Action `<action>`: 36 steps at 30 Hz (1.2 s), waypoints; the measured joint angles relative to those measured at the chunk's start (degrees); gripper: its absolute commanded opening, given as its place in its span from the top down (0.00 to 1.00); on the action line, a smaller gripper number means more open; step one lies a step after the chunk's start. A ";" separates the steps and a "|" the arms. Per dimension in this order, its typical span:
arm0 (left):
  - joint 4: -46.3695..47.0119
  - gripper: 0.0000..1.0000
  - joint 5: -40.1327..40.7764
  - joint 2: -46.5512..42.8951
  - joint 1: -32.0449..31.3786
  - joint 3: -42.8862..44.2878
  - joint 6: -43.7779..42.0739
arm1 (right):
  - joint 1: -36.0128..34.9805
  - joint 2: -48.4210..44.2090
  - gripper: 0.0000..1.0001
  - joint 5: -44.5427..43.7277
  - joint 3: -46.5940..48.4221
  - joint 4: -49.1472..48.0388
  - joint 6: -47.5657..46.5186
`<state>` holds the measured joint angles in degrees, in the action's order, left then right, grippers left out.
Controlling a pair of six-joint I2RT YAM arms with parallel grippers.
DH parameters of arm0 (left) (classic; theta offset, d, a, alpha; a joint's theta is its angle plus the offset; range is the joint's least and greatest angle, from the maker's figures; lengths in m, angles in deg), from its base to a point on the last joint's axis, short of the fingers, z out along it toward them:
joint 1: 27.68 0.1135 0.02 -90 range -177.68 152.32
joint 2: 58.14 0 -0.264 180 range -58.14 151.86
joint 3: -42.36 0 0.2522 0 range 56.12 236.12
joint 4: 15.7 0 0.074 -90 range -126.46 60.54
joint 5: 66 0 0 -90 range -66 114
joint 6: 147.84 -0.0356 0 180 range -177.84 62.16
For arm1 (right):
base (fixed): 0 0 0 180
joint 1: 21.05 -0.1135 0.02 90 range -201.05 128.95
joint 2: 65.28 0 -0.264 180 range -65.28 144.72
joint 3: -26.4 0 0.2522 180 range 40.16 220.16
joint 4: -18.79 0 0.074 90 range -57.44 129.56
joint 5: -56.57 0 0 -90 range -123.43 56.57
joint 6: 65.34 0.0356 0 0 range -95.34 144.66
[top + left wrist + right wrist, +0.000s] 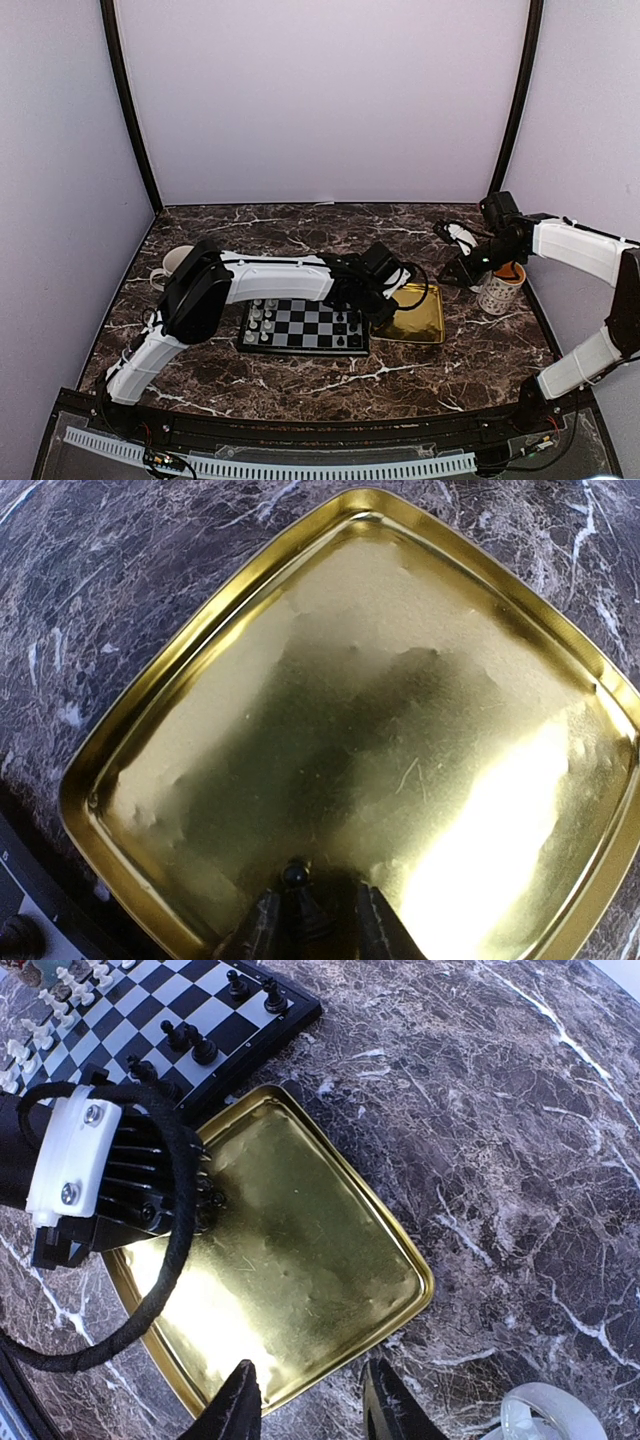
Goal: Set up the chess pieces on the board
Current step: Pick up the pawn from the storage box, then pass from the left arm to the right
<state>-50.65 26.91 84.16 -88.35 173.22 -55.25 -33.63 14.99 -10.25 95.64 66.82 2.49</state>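
Observation:
The board (305, 327) lies at the table's centre, with pale pieces (260, 322) on its left side and black pieces (350, 330) on its right. They also show in the right wrist view, where the board (215, 1030) carries black pieces (200, 1045) and pale ones (60, 1000). My left gripper (392, 290) reaches low into the gold tray (150, 710). A black pawn (295, 875) stands between its fingers, against the left one, with a gap to the right one. My right gripper (312, 1385) hangs open and empty above the tray's (330, 1260) far right corner.
A patterned mug (500, 288) stands just right of the tray, under the right arm. A pale mug (168, 265) sits at the left behind the left arm. The left arm's cable (170, 1260) loops over the tray. Apart from the pawn, the tray holds nothing.

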 measured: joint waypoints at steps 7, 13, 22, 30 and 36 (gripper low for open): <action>-0.98 0.83 1.81 0.44 -0.33 0.98 0.02 | 0.00 0.52 0.64 0.24 -0.02 0.00 0.00; -1.64 0.89 1.75 0.57 -0.44 1.51 0.02 | 0.00 0.66 0.65 0.52 0.00 0.02 0.02; 8.11 0.90 -2.69 -4.07 -0.66 -8.52 -0.26 | 0.83 0.63 0.65 0.96 3.50 1.92 0.39; 30.21 0.90 -6.64 -19.87 -0.63 -30.75 -0.52 | 2.60 0.63 0.61 5.73 10.71 5.38 1.55; 47.04 0.89 -8.26 -24.37 -0.63 -39.47 -0.70 | 2.67 5.95 0.60 17.22 15.10 11.74 1.25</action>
<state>-3.61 18.65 59.79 -88.98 133.74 -55.95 -30.96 20.94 6.97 110.75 78.55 3.73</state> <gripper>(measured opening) 0.138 0.398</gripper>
